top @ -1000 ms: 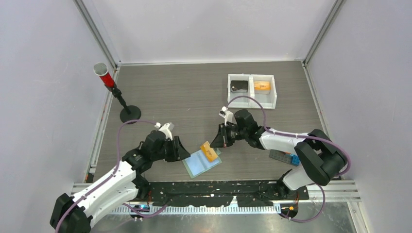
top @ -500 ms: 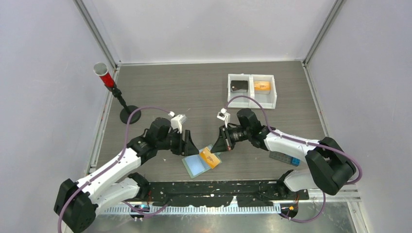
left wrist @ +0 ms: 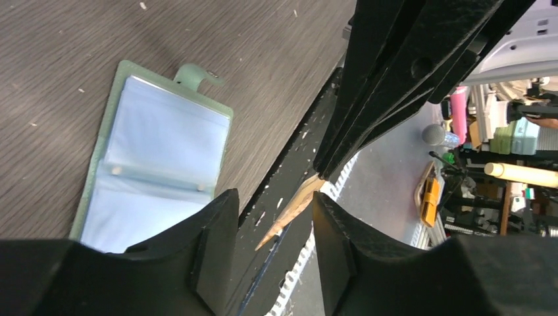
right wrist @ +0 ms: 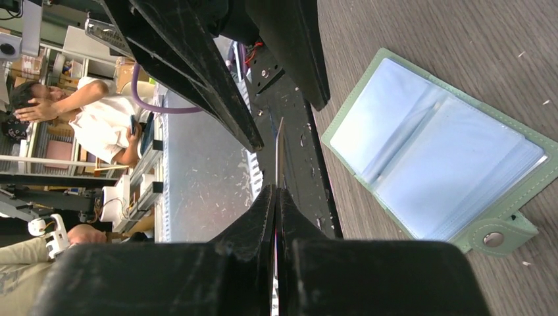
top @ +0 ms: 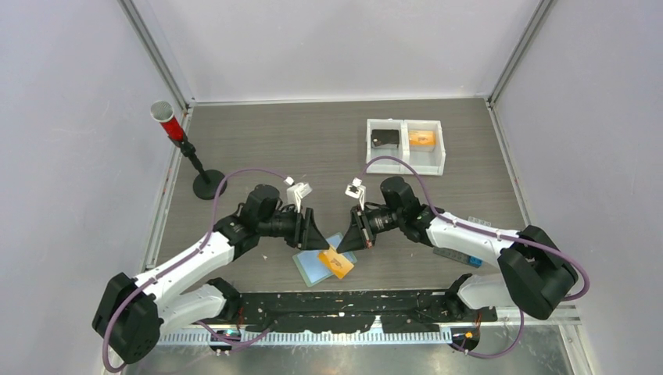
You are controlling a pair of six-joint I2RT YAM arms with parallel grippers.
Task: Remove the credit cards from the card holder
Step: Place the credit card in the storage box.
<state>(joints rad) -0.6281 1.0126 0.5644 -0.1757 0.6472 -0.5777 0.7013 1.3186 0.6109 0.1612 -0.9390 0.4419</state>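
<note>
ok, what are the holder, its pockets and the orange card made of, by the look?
Holder: matte sage green, soft-looking; likely faux leather or vinyl.
Pockets: pale blue, see-through sheen with creases; likely thin plastic film.
Card: orange, thin, straight though pinched at one end by the right hand; likely stiff plastic.

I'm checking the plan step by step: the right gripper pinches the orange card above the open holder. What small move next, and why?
Probably close the left gripper on the orange card's edge, then open the right, handing the card over. The card looks free of the pockets of the card holder, pinched by one edge, and the left gripper stands open beside it, holding nothing.
</note>
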